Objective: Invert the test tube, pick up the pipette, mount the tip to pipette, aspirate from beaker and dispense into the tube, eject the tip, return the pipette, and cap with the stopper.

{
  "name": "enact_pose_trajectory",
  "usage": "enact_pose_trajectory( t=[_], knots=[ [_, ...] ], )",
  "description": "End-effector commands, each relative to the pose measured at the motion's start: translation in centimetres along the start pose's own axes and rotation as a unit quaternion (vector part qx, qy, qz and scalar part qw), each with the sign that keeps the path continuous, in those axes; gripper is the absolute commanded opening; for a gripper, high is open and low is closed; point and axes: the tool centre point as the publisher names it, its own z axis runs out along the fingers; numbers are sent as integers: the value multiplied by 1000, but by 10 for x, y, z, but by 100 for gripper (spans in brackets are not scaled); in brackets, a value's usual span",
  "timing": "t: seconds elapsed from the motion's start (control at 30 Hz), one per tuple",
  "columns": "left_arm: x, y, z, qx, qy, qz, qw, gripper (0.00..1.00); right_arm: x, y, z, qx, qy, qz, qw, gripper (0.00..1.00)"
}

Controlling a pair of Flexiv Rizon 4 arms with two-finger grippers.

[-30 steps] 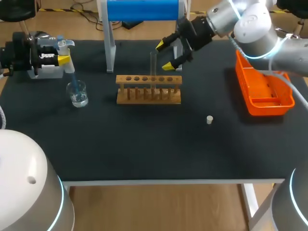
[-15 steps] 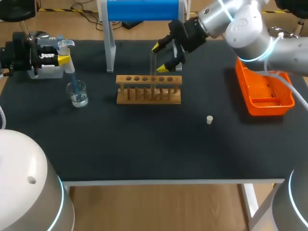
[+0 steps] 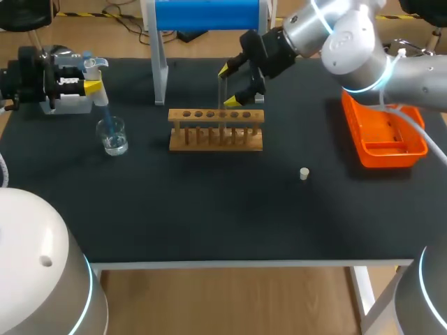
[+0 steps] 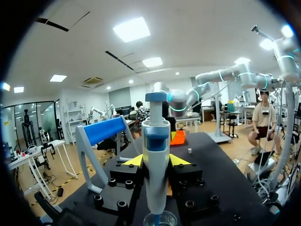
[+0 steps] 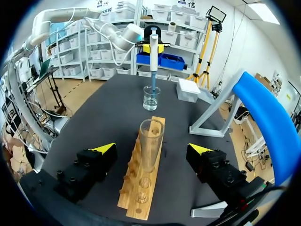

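My left gripper (image 3: 93, 84) is shut on the white-and-blue pipette (image 4: 156, 155), held upright with its tip down in the glass beaker (image 3: 112, 135) at the table's left. A clear test tube (image 3: 222, 98) stands open end up in the wooden rack (image 3: 216, 131). My right gripper (image 3: 229, 86) is open, its yellow-tipped fingers on either side of the tube's upper part without touching it; the right wrist view shows the tube (image 5: 150, 141) midway between them. A small white stopper (image 3: 304, 173) lies on the mat to the right of the rack.
An orange tray (image 3: 412, 143) sits at the right edge. A stand with a blue roll (image 3: 206, 14) rises behind the rack. A white box (image 3: 66, 105) is under my left arm. The black mat's front half is bare.
My right gripper has moved a little to the left, so its open fingers now flank the test tube. The left arm and pipette have not moved.
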Motion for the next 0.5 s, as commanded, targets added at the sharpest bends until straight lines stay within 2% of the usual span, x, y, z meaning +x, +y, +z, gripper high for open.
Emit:
enact_pose_trajectory(
  t=[0.03,0.5],
  knots=[
    [0,-1,-1,-1,2,0,1000,0,-4,0,2,2,6,0,1000,100],
    [0,-1,-1,-1,2,0,1000,0,2,-1,2,-4,9,12,1000,100]
  ],
)
